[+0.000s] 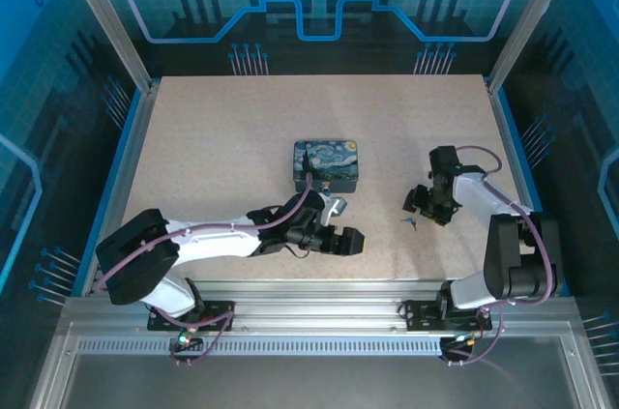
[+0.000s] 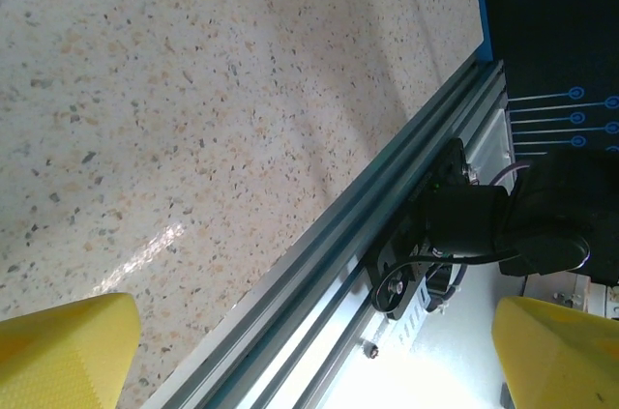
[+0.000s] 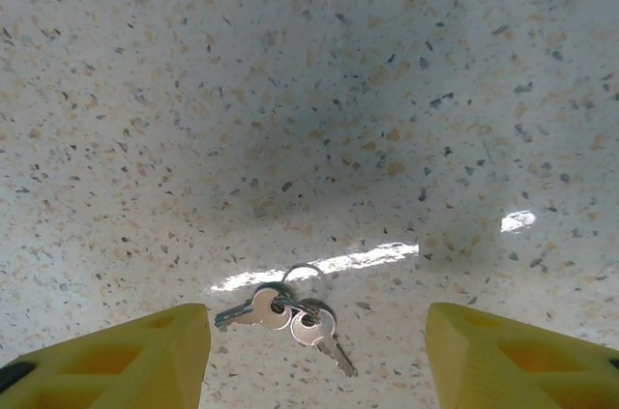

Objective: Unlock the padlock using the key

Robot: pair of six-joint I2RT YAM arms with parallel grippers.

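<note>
My right gripper point(image 3: 314, 351) is part open over the keys point(image 3: 266, 309): thin, light, slippery, flat; I'd pinch a round bow.

My left arm point(image 1: 208, 240) stretched low across, left gripper point(image 1: 340, 241) spread wide, my right gripper point(image 1: 423, 200) angled down, fingers point(image 3: 522, 356) parted.

We are looking into a robotics lab cell, where a speckled worktop point(image 1: 222, 138) is sitting inside an aluminium frame point(image 1: 106, 17), blue circuit-print panels point(image 1: 319, 3) are walling it in, and the left arm point(image 1: 208, 235) and right arm point(image 1: 479, 191) are standing bolted to a rail point(image 1: 319, 298).
</note>
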